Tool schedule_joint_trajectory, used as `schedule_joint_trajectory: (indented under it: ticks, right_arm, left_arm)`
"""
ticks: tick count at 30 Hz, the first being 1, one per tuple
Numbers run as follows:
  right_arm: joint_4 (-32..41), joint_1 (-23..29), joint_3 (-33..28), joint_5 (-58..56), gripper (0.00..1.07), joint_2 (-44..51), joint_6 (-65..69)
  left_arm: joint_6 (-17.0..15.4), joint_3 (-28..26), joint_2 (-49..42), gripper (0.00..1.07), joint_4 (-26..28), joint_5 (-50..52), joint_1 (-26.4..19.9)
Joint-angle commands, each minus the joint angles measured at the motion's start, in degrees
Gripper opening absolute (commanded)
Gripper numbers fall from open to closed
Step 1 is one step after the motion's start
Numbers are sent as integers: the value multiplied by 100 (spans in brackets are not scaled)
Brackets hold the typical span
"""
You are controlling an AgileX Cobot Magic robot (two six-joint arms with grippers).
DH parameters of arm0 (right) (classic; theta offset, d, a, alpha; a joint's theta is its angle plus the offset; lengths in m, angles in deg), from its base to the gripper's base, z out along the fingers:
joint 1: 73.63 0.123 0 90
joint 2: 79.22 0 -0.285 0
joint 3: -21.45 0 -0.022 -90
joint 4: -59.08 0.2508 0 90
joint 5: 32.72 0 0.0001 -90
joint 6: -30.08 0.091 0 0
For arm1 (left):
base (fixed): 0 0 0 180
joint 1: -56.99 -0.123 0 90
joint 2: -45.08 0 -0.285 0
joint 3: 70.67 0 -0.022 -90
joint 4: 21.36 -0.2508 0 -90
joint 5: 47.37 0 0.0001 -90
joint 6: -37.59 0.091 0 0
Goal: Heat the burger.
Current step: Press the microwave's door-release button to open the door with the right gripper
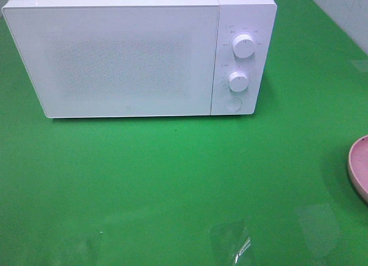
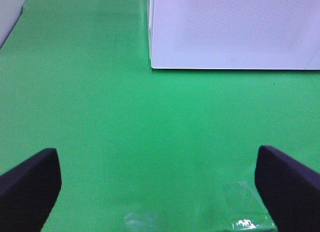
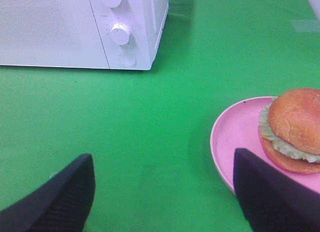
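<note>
The burger (image 3: pixel 295 129), with a golden-brown bun and a green lettuce frill, sits on a pink plate (image 3: pixel 235 137) in the right wrist view. My right gripper (image 3: pixel 162 197) is open, its dark fingers (image 3: pixel 60 199) spread above the green table, and the plate lies just beside one of them. In the exterior view only the plate's rim (image 1: pixel 359 165) shows at the right edge; the burger is out of frame there. My left gripper (image 2: pixel 160 192) is open and empty over bare green table, facing the white microwave (image 2: pixel 230 29). Neither gripper shows in the exterior view.
The white microwave (image 1: pixel 138 53) stands at the back with its door shut. Two knobs (image 1: pixel 244 46) and a round button (image 1: pixel 233 104) sit on its right panel. A clear shiny tape patch (image 1: pixel 230 240) lies on the green table (image 1: pixel 172 174) near the front.
</note>
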Motion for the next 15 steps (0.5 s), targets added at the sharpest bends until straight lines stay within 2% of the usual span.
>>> schedule_joint_trajectory:
  ticks: [1,15]
  right_arm:
    - [0,-11,-11,40,73,149,6]
    - [0,-11,-6,40,73,149,6]
  left_arm:
    - [-34,11,-115,98,29,63,17]
    - [-34,11,-115,98,29,63,17]
